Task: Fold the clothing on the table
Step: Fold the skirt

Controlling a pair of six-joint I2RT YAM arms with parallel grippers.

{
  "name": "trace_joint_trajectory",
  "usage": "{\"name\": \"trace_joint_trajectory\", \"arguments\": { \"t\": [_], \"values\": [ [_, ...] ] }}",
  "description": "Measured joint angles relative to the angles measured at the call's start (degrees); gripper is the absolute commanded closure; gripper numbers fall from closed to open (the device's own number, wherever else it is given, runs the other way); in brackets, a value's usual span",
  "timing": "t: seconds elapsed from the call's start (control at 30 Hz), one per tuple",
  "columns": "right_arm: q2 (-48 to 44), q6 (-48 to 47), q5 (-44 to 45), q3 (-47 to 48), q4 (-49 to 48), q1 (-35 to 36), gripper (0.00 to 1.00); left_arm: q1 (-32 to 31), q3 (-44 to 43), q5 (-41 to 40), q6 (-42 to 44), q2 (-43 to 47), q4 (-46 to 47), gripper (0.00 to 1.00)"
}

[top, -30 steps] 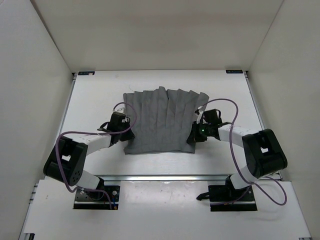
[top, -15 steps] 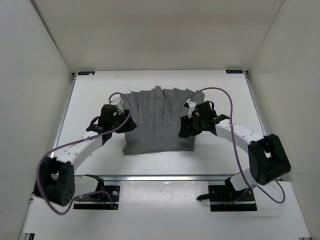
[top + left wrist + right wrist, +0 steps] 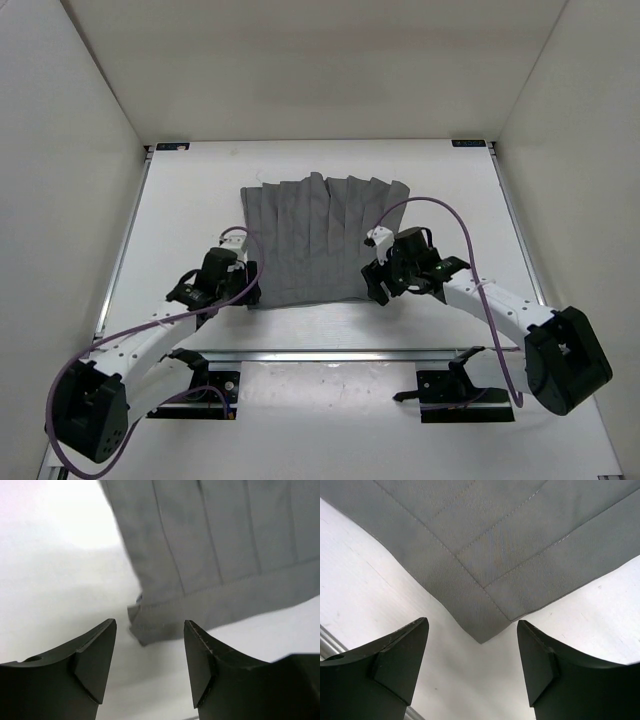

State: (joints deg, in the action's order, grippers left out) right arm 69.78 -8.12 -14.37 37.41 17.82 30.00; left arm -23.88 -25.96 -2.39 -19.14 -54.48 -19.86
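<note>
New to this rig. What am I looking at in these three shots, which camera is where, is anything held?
Two robot arms are bolted side by side at the near edge of a white table. The wide picture comes from a fixed camera above and behind them. The other two come from a camera on each wrist, looking out between that arm's own two black fingers.

Only one thing lies on the table: the clothing, a dark grey pleated garment spread flat. The left claw hangs at its near left corner and the right claw at its near right corner. Both claws are open and hold nothing. Each wrist view shows a corner lying loose on the table.
</note>
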Motion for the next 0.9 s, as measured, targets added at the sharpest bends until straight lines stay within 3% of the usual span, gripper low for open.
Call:
{"name": "trace_joint_trajectory", "arguments": {
  "t": [0.5,0.6,0.67,0.73,0.77,0.8,0.83,0.9],
  "values": [
    [7.93,-1.09,5.75,-0.31,0.09,2.21,0.33,-1.31,1.01,-1.44,-5.22,-7.69,1.38,0.33],
    [9.31,-0.90,6.10,0.17,0.59,1.75,0.35,-1.33,1.22,-1.14,-6.23,-9.81,3.17,0.39],
    [10.32,-0.72,6.21,1.09,0.87,1.53,0.38,-1.33,1.01,-0.98,-6.80,-11.13,4.68,0.50],
    [11.91,-0.66,6.51,2.54,1.27,1.42,0.59,-1.36,0.63,-0.92,-7.17,-12.50,5.66,0.70],
    [12.63,-0.66,6.75,3.26,1.38,1.42,0.67,-1.40,0.44,-0.85,-7.45,-13.11,6.10,0.76],
    [13.40,-0.26,6.97,3.89,1.36,1.42,0.91,-1.44,0.37,-0.57,-7.54,-13.70,6.51,0.92],
    [13.99,-0.11,7.23,4.37,1.36,1.42,1.00,-1.42,0.26,-0.13,-7.82,-13.99,6.86,1.00],
    [14.69,1.01,7.10,4.98,1.31,1.25,1.00,-1.31,0.15,0.44,-7.69,-14.23,7.21,1.00]
  ]
}}
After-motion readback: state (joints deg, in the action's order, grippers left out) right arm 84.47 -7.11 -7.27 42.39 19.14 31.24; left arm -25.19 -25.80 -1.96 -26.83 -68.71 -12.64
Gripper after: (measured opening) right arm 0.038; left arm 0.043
